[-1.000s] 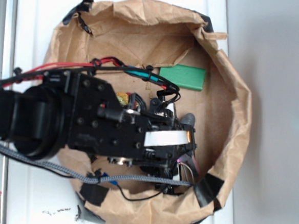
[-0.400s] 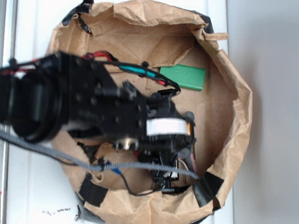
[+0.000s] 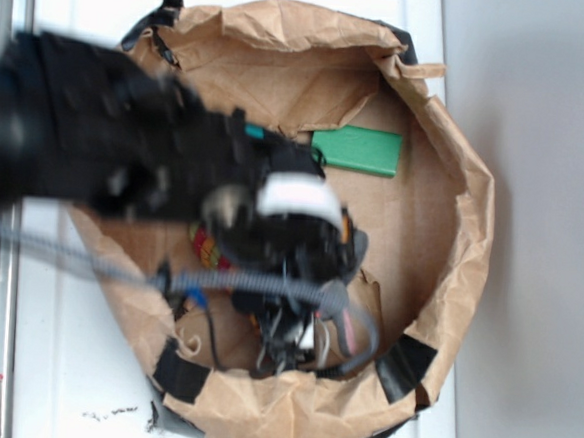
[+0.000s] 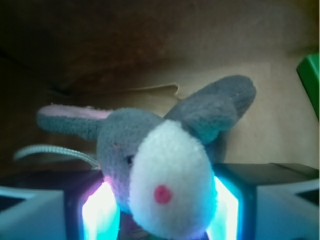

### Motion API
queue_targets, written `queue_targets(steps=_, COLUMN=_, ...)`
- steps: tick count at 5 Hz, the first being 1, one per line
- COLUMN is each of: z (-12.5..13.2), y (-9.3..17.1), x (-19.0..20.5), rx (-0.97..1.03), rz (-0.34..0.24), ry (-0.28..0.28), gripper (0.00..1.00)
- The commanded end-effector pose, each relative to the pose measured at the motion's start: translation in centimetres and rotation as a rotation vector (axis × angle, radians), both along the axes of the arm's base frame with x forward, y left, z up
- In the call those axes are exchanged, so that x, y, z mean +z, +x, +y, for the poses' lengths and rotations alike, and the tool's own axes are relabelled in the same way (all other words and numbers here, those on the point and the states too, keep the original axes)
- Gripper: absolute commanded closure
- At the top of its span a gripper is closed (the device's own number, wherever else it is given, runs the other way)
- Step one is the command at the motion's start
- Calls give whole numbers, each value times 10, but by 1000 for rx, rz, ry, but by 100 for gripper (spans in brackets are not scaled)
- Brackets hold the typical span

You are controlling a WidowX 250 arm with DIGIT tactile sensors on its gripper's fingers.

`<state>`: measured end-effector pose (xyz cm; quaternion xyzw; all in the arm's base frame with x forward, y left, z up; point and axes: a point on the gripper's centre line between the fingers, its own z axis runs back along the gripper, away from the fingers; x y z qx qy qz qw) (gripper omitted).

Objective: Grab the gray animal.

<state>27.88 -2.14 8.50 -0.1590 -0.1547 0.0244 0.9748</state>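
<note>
The small gray plush animal with a cream-white face (image 4: 165, 187) sits squeezed between the two lit fingers of the black gripper (image 4: 161, 210), inside the crumpled brown paper bag (image 3: 446, 160); the grab looks done, with at most lifting left

the gray animal (image 4: 165, 175) is soft fuzzy plush, matt all over, with a nappy cream-white patch and a thin woven string (image 4: 55, 150) hanging off it. The fingers (image 4: 232, 210) pressed against it look like smooth hard plastic, glowing cyan at the edges. The paper bag (image 3: 453, 205) is crinkly brown kraft, matt, patched with black tape (image 3: 407, 367). Green block (image 3: 357, 150) looks smooth and flat.
</note>
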Motion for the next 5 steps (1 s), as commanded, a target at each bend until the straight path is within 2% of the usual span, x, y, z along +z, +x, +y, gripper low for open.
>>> queue_targets(steps=1, z=39, y=29, x=67, rx=-58, rz=-47, ry=-101, gripper=100)
queue_targets(steps=3, z=36, y=46, x=82, rx=-142, rz=-135, ry=-137, gripper=100)
queue_targets(steps=4, z=36, y=54, x=86, rx=-171, rz=-171, ry=-117, gripper=100)
queue_targets(steps=5, z=25, y=61, x=82, rx=-273, rz=-205, ry=-15, gripper=9)
